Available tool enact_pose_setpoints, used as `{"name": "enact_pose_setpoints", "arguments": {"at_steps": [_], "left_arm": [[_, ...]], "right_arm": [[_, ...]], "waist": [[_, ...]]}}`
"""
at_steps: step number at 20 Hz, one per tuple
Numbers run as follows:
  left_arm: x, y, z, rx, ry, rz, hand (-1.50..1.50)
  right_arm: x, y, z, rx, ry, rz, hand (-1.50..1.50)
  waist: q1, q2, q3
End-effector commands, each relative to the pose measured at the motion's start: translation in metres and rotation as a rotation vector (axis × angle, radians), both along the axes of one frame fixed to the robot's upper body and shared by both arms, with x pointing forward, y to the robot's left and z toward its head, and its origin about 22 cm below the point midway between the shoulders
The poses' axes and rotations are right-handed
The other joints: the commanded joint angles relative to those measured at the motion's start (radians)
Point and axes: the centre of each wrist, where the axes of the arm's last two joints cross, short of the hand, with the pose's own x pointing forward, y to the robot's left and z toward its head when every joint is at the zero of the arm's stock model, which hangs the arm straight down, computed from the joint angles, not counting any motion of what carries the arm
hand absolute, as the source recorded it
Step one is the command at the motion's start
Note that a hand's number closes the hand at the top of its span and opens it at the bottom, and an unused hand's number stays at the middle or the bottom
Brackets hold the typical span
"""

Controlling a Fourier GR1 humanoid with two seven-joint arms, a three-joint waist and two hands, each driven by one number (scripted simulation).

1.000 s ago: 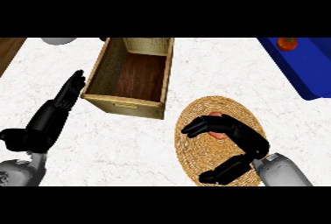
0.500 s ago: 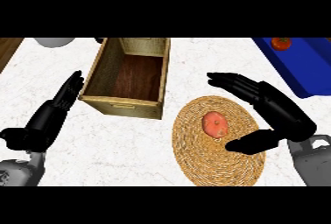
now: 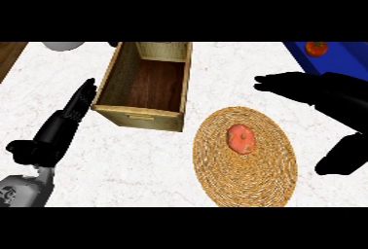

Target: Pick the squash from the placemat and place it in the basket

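Looking down on the white counter [image 3: 144, 168], the biggest thing on it is the wooden basket [image 3: 141, 117]. It sits far-left of the middle, open on top, and I can't see anything inside it. Just to its right and nearer is the round woven placemat [image 3: 246, 187], close to the basket's near-right corner but not touching it. A blue tray [image 3: 343, 57] cuts across the far-right corner, not part of the job.

The right hand [image 3: 336, 97] hangs at the right edge, released, with its fingers stretched out flat toward the left and its thumb lower down, near the mat's right rim. It's holding nothing. The left hand [image 3: 63, 124] rests open at the left side, fingers up, left of the basket.

Smallest bit: the squash [image 3: 241, 139], orange-red, lying on the far half of the placemat, nothing touching it. Its long axis runs roughly near-to-far.

So the squash lies left of the right hand and a little nearer, and that hand is clearly the closer one, since the basket is between the squash and the left hand. My guess is the right hand comes in leftward and closes across the short width.
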Motion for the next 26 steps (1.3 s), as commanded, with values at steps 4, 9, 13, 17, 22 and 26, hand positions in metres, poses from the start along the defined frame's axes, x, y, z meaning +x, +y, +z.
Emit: {"name": "enact_pose_setpoints", "arguments": {"at_steps": [4, 9, 13, 17, 22, 26], "left_arm": [[-0.012, -0.009, -0.002, -0.003, -0.016, -0.022, 0.00], [-0.001, -0.008, -0.007, 0.002, -0.002, -0.015, 0.00], [-0.001, 0.003, 0.003, 0.012, -0.003, -0.012, 0.00], [0.009, -0.008, -0.001, 0.002, -0.016, -0.016, 0.00], [0.022, -0.005, -0.012, -0.016, 0.010, -0.026, 0.00], [-0.005, 0.015, -0.005, -0.001, -0.019, -0.001, 0.00]], "right_arm": [[-0.004, -0.032, 0.045, -0.081, 0.091, 0.006, -1.50], [-0.004, -0.036, 0.022, -0.043, 0.081, -0.014, -1.50], [0.004, -0.039, -0.015, -0.003, 0.076, -0.026, -1.50], [-0.003, -0.033, -0.021, 0.060, 0.106, -0.034, -1.50], [0.018, -0.033, -0.064, 0.091, 0.098, -0.046, -1.50], [0.019, -0.010, -0.109, 0.110, 0.085, -0.054, -1.50]], "waist": [[0.010, 0.002, 0.002], [0.009, 0.004, 0.002], [0.014, 0.006, 0.003], [0.006, 0.005, 0.002], [0.009, 0.008, 0.002], [0.021, 0.007, 0.003]]}}
